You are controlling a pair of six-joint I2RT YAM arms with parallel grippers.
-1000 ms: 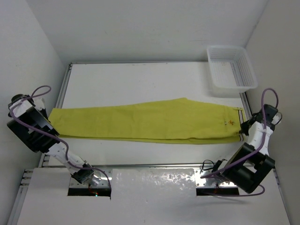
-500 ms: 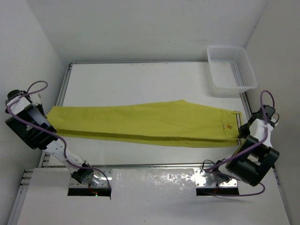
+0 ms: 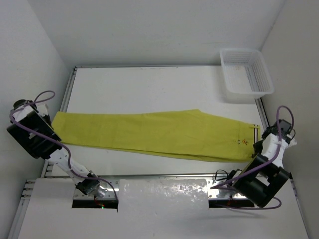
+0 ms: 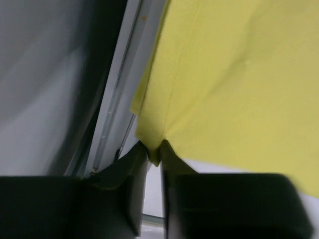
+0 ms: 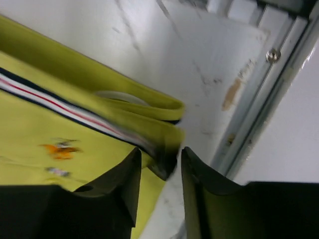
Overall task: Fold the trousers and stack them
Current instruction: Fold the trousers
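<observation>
Left gripper (image 4: pixel 154 149): nipped shut on a corner of the trousers' hem, the cloth caught between the two fingertips, at the left edge of the surface.
Left arm: almost where it was a second ago.
Right gripper (image 5: pixel 160 152): jaws a little apart. The waistband corner lies in the gap, against the left finger, with a sliver of space at the right finger. It does not look clamped.
Right arm: has come down toward the near edge since a second ago, and the waistband end has come with it.
Trousers (image 3: pixel 159 132): stretched full length across the surface, hems left and waistband right. They now slant from far left to near right. The doubled near edge seen half a second ago has flattened out.
Striped trim (image 5: pixel 75 114): shows inside the waistband, dark, white and red, beside a small orange emblem (image 5: pixel 60 148).
Surface (image 3: pixel 149 89): white, with a metal rail (image 5: pixel 279 99) just beyond the waistband.
Basket (image 3: pixel 227 79): white, at the far right corner, well apart from the trousers, unmoved.
</observation>
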